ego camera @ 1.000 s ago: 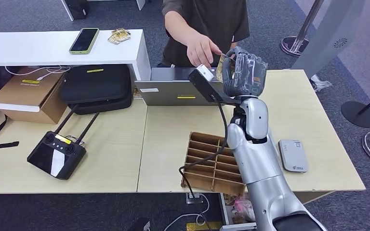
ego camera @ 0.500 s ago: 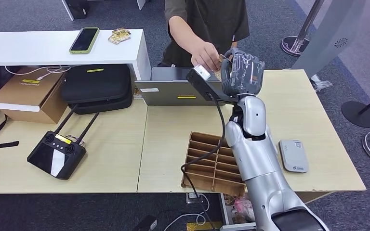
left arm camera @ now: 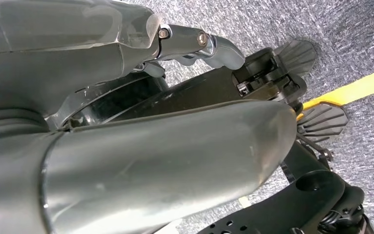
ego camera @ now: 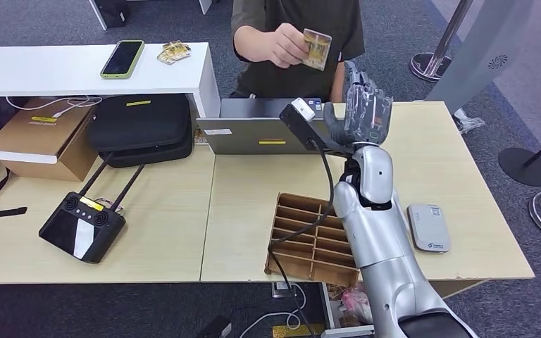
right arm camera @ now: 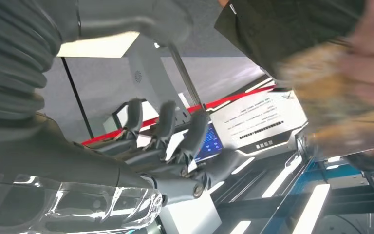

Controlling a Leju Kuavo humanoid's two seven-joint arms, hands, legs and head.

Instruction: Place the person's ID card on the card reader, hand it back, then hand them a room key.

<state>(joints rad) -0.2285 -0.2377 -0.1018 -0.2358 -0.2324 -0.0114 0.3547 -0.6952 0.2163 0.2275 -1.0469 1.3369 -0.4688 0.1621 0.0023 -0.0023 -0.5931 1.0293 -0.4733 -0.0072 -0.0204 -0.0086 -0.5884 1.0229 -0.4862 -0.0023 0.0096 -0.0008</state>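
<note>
At the far edge of the table (ego camera: 183, 204), the right hand (ego camera: 361, 113) is standing raised with its fingers (right arm camera: 165, 122) spread apart, gripping nothing. Just beyond it, the person's hand (ego camera: 282, 48) is holding the card (ego camera: 316, 48) up, apart from the robot. The card reader (ego camera: 428, 227) is lying near the table's right side. The left hand (left arm camera: 126, 97) is hanging low, holding nothing.

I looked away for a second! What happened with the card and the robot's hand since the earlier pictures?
The person's hand took the card out of the robot's right hand and lifted it up and back toward their chest. The right hand let go; its fingers now stand apart and hold nothing, raised over the far edge of the table. The card reader, divided tray, laptop and black controller stayed put.
</note>
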